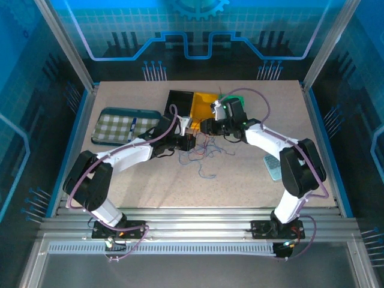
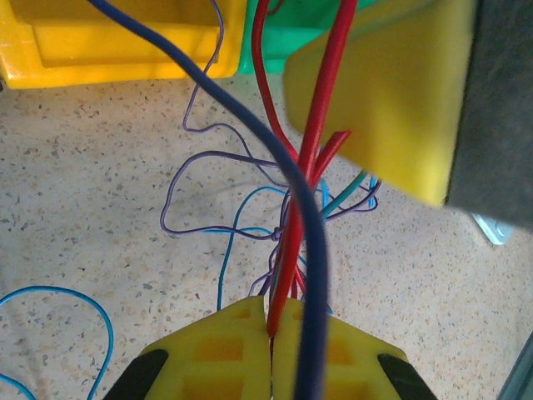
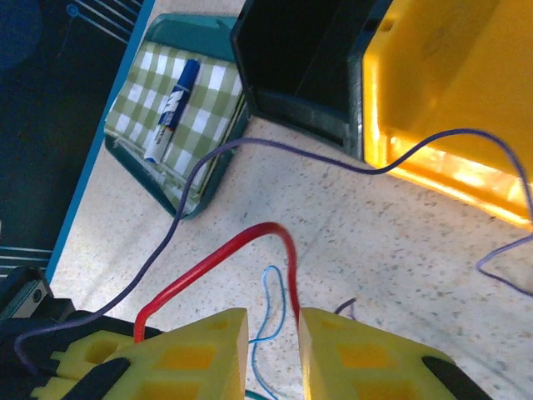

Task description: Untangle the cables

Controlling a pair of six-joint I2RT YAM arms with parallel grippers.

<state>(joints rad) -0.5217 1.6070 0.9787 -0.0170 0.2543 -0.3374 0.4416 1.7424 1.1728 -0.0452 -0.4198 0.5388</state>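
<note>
Top external view: both arms reach inward over the speckled beige table [image 1: 240, 192] and meet above the cables [image 1: 205, 153], a wispy tangle of thin red, blue and purple wires. The tangle lies near the table's middle, just in front of the bins. The left gripper [image 1: 189, 143] and the right gripper [image 1: 206, 126] hang close together at the tangle's far edge. Behind them stand an open black plastic bin [image 1: 179, 99] and a yellow plastic bin [image 1: 203, 103]. A teal tray lined with green checked cloth [image 1: 103, 123] lies to the left.

Left wrist view: the left gripper's yellow fingers [image 2: 225, 350] are pressed together, pinching a red wire [image 2: 287, 250]. The wire rises straight toward the other arm's yellow finger [image 2: 383, 92]. A dark blue wire [image 2: 315, 250] crosses over the closed tips. Thin purple and light blue strands loop on the table beyond, and a green bin [image 2: 291, 37] stands beside the yellow one.

Right wrist view: the right gripper's yellow fingers [image 3: 358, 350] stand spread with a gap between them. A red loop arches above and drops into that gap. A blue-and-white marker pen [image 3: 171, 108] lies on the tray's cloth.
</note>
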